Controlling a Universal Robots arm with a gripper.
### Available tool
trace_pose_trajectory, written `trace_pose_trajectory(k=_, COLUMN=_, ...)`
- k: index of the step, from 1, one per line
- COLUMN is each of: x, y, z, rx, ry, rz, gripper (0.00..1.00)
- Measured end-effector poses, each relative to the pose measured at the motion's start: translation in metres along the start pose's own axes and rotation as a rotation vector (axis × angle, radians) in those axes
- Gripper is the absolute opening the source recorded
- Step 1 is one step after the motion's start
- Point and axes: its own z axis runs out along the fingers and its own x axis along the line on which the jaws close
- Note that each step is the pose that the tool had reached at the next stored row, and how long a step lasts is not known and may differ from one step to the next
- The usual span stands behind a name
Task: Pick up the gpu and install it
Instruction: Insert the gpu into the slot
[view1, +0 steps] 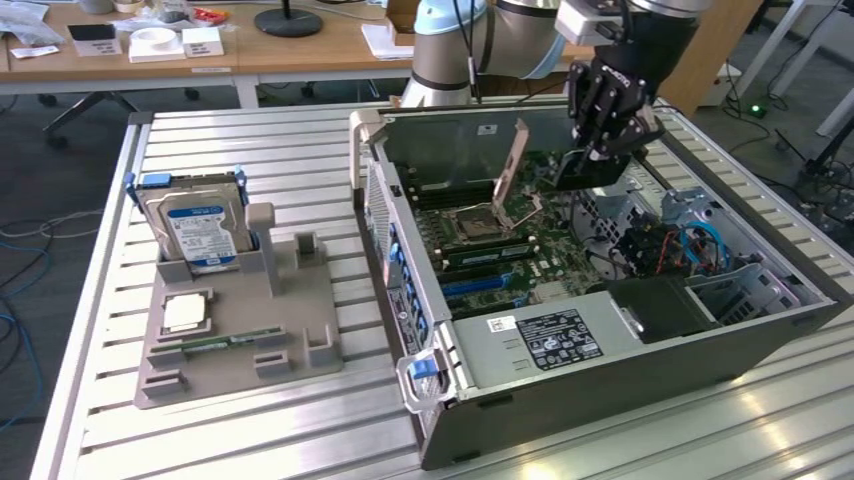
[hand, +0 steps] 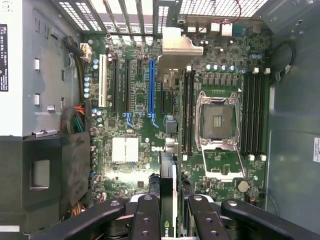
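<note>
Over one motherboard (hand: 220, 172), tool (view1: 607, 142) grips one gpu (view1: 591, 172).

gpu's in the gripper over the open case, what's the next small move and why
Probably a small sideways shift before lowering. The gripper is shut on the gpu, held edge-on above the motherboard. In the wrist view the card's edge sits slightly off the line of the long blue slot.
</note>
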Motion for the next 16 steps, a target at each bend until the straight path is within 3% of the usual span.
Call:
trace_pose_trajectory(k=8, x=0.0, y=0.0006, z=0.0095, rx=0.001, ry=-0.0001, rz=0.0, gripper=0.26)
trace_pose_trajectory(k=16, x=0.0, y=0.0034, z=0.0132, rx=0.0076, ry=0.0003, rz=0.0, gripper=0.26)
